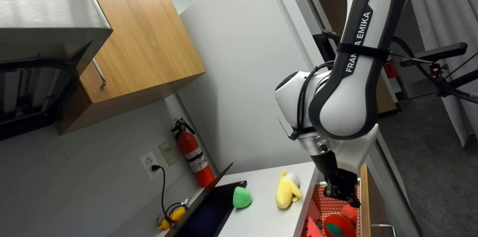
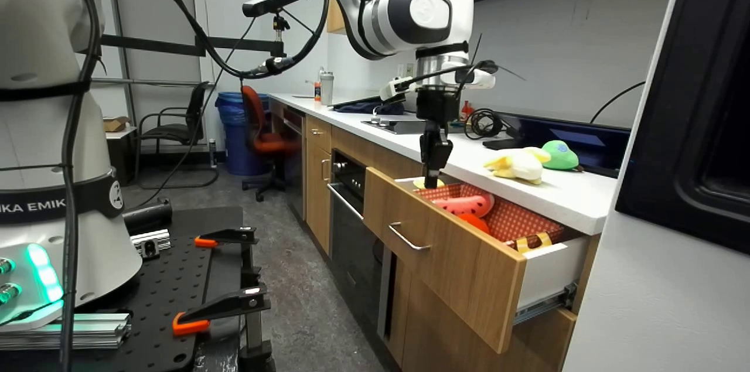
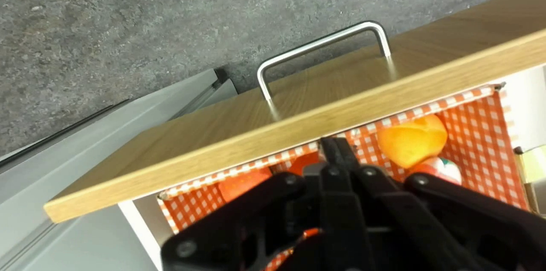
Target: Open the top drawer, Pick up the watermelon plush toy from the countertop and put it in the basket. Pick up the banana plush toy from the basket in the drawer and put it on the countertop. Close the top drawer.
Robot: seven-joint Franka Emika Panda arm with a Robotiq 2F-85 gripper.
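Gripper (image 2: pixel 432 180), black and closed, at the end of the white arm (image 2: pixel 457 3), fingertips (image 3: pixel 329 148) together. Points toward six o'clock in an exterior view. Hangs over the basket (image 2: pixel 521 217), close behind the front of the top drawer (image 2: pixel 463 272); hard to tell, in so dark a part of the wrist view, whether touching the wood or just apart.

Top drawer pulled well out. Metal handle (image 3: pixel 318 43) at twelve o'clock from the fingertips in the wrist view, grey floor (image 3: pixel 128 27) beyond.

Basket inside the drawer, checked red and white. Within it, watermelon plush toy (image 2: pixel 466 205), pinkish red with dark seeds, at four o'clock from the fingertips in an exterior view. In the same basket, orange-yellow toy (image 3: pixel 411 141) at three o'clock in the wrist view, with white-and-red toy (image 3: pixel 441 173) just beside, toward half past four.

Farther off, white countertop (image 1: pixel 261 218). On it, banana plush toy (image 1: pixel 284 196), yellow, near the edge on the drawer side. Green plush (image 1: pixel 242 197) at nine o'clock from there, dark mat-like patch (image 1: pixel 214 209) just beside, toward eight o'clock.

By the back wall (image 1: pixel 86 177), red fire extinguisher (image 1: pixel 194 155), between ten and eleven o'clock from the green plush. Higher, toward eleven o'clock, wood wall cabinet (image 1: pixel 149 35).
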